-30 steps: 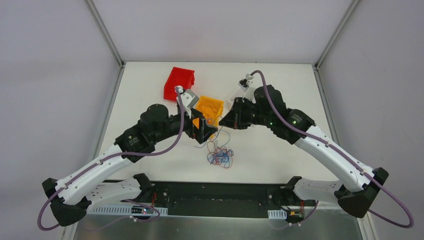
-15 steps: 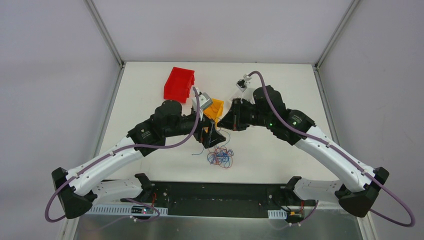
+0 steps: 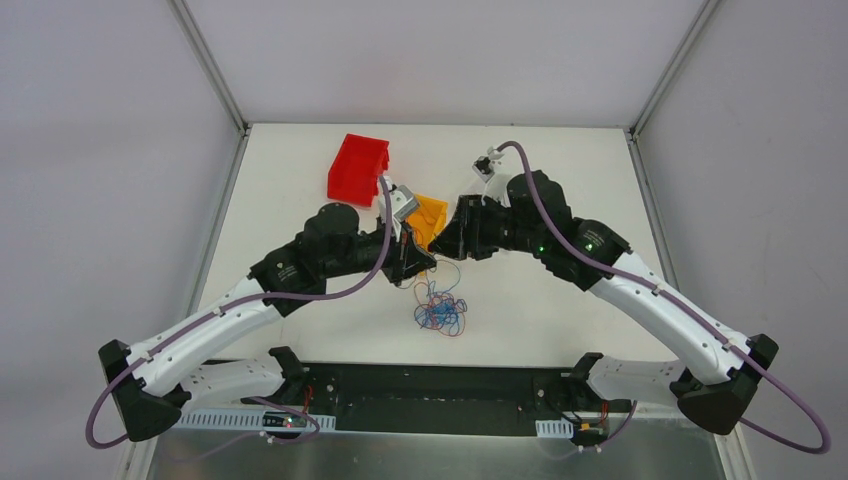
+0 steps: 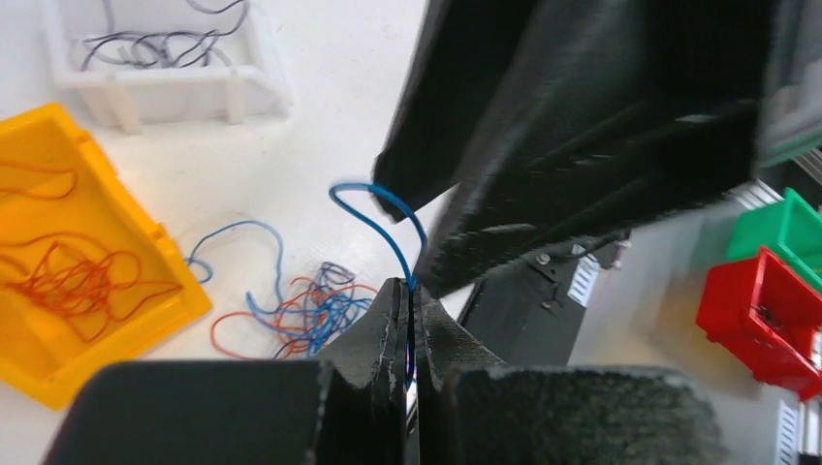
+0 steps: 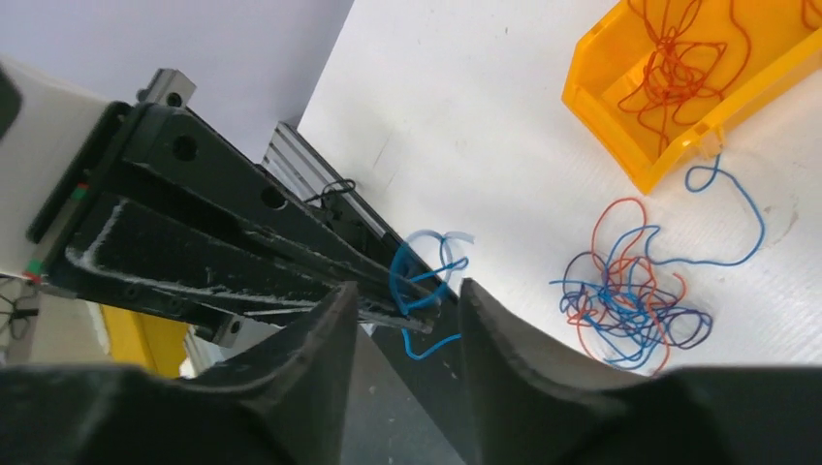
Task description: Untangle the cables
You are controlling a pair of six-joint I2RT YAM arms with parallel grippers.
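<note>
Left hand (image 4: 409, 293) clamps 1 blue cable (image 4: 378, 187) — right hand (image 5: 407, 291), parted, at its 2 o'clock; tangle (image 3: 440, 312) at 5 o'clock.

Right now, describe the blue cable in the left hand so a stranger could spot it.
Find the yellow bin in the middle of the white table. Just on the robot's side of it, the left hand pinches one blue cable that curls up in a loop. It alone is held up off the table; the others lie tangled below or in bins.
</note>
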